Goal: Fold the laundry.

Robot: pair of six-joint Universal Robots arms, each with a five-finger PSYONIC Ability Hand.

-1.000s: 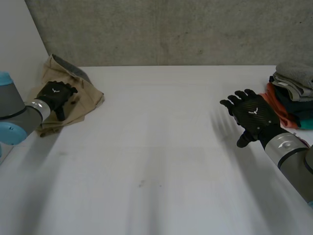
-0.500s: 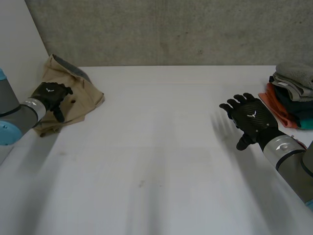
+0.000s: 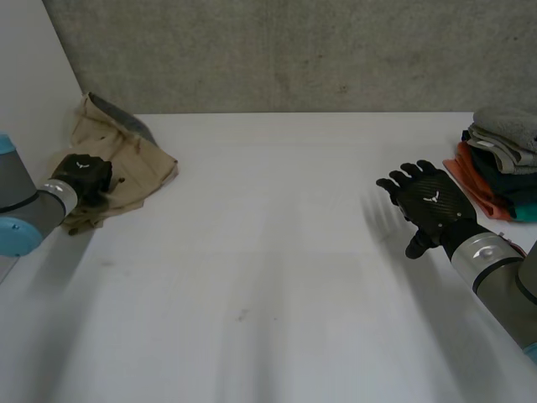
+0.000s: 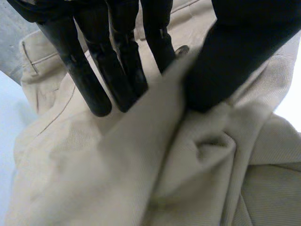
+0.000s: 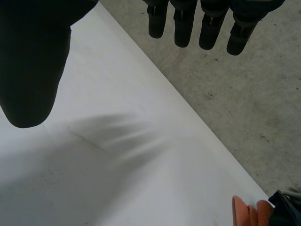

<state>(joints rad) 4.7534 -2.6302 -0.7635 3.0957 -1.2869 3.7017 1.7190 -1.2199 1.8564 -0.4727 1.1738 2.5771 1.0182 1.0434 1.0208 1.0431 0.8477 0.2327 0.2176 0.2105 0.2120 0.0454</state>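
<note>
Fingers (image 4: 117,70) and thumb (image 4: 225,56) of the left hand (image 3: 80,175) are closed on a raised fold of the beige garment (image 3: 126,159), and the cloth is pinched between them, as is seen in the left wrist view. A button (image 4: 182,49) is seen just beside the fingertips. The garment is crumpled at the far left corner of the white table (image 3: 268,277), and the left hand is placed on its near part, close to the table's left edge.

The right hand (image 3: 432,206) is held over the bare table at the right side, well apart from the garment. Its fingers (image 5: 207,28) are straight and spread wide, the thumb (image 5: 33,61) is set apart from them, and nothing is held.

A stack of folded clothes (image 3: 503,151) is seen at the table's far right edge, near the right hand but not touched by it. Grey pieces are laid on top, with dark teal and orange ones beneath. A grey concrete wall (image 3: 294,50) is seen behind the table.
</note>
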